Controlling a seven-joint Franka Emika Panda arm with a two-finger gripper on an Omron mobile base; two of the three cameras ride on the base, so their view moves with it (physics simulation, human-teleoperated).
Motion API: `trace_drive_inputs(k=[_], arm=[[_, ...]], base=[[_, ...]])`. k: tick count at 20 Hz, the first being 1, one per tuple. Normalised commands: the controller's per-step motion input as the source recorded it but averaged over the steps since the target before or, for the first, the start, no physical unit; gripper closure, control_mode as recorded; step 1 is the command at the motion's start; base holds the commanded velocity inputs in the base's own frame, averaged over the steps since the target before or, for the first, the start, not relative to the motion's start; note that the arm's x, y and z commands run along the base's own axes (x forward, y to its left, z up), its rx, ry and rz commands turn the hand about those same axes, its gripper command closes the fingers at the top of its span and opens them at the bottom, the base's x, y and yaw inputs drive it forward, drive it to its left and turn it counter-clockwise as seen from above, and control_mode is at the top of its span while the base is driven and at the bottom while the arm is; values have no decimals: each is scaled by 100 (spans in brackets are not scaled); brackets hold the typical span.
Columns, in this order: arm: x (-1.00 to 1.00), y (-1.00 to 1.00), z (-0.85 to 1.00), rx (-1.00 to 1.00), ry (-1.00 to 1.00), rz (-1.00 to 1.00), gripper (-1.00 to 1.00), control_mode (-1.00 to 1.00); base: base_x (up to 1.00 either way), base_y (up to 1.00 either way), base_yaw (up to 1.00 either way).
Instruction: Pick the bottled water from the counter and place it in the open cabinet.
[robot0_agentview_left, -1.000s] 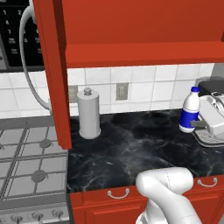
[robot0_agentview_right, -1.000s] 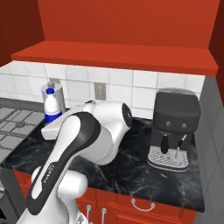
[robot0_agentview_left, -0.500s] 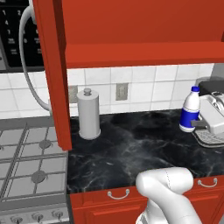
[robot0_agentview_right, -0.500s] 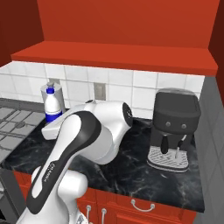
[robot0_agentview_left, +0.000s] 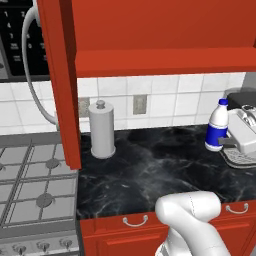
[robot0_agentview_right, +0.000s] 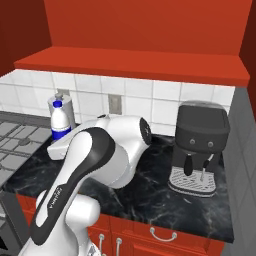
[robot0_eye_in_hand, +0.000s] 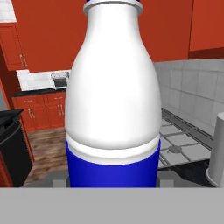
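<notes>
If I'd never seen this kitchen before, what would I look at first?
Probably the white bottle with its blue label: it stands huge right in front of the hand camera, and the end effector is shut on it above the black counter. Next, all the red: the big open cabinet hangs just overhead. A grey cylinder with a knob stands by the stove.
</notes>
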Motion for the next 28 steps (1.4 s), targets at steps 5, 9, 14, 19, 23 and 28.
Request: trace_drive_inputs(k=[5, 9, 14, 19, 23, 28], arm=[[0, 0, 0, 0, 0, 0, 100, -100], [0, 0, 0, 0, 0, 0, 100, -100], [4, 3, 28, -8, 12, -2, 100, -100], [0, 0, 54, -5, 10, -30, 100, -100], [-3, 0, 47, -1, 0, -39, 100, -100], [0, 0, 30, -1, -1, -46, 100, -100]], base=[[0, 0, 0], [0, 0, 0], [0, 0, 0], [0, 0, 0], [0, 0, 0], [0, 0, 0]])
